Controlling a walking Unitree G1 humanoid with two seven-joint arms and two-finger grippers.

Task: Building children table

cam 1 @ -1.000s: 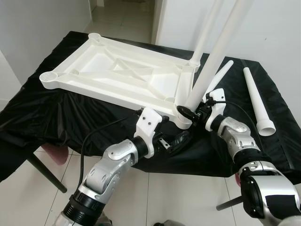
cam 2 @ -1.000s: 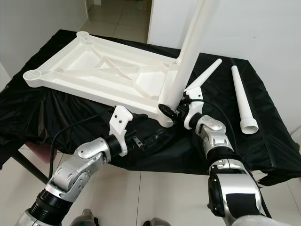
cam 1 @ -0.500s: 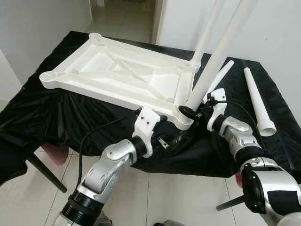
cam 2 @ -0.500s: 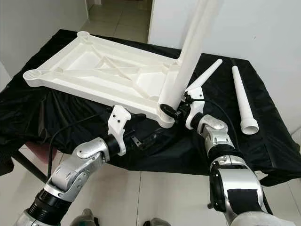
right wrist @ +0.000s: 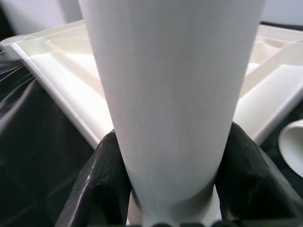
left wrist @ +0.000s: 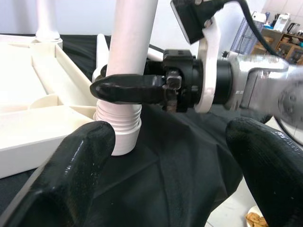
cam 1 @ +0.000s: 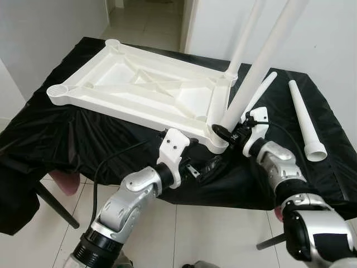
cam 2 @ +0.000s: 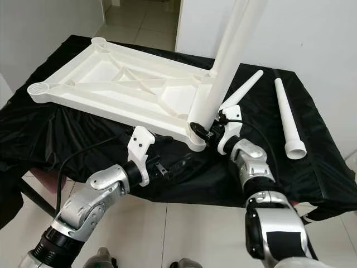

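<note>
Two black fingers of the right gripper (cam 1: 225,133) are clamped around the base of a white table leg (cam 1: 252,84), apparently so its threaded end can be turned into the near-right corner socket of the upturned tabletop (cam 1: 139,89). The left gripper (cam 1: 207,169) is spread wide near that corner, forearm reaching in from the near side of the black-draped surface (cam 1: 72,134).

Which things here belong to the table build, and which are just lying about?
In the job: upturned white tabletop; near-corner leg gripped by right gripper; fitted far leg; two loose legs; open left gripper.

Lying about: black cloth; pink object underneath.
</note>
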